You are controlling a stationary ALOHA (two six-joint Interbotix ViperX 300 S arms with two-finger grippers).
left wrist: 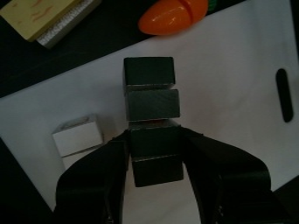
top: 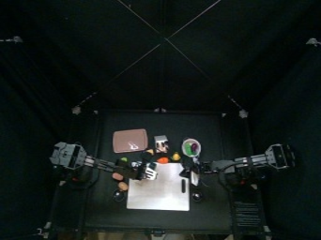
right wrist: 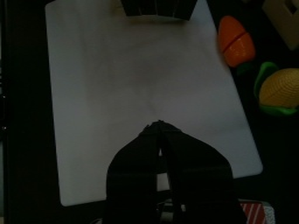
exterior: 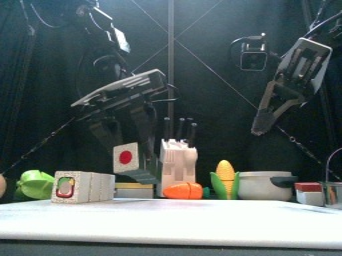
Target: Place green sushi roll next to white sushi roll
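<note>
There is a bright green rounded piece at the table's far left. Right beside it stands the white sushi roll (exterior: 83, 186), a white cube with a red and green centre. In the left wrist view a small white block (left wrist: 79, 140) lies on the white cutting board (left wrist: 233, 122). My left gripper (left wrist: 155, 144) hangs over that board with its jaws spread wide. A black blocky piece (left wrist: 151, 92) that I cannot identify runs between them. My right gripper (right wrist: 160, 129) is shut and empty above the same board (right wrist: 128, 96), facing the left gripper.
An orange piece (exterior: 185, 190), a corn cob (exterior: 226, 178) and a grey bowl (exterior: 267, 185) stand in a row at mid table. Behind them is a white knife block (exterior: 177, 160). A brown board (top: 130, 141) and a white-rimmed bowl (top: 192, 147) lie at the back.
</note>
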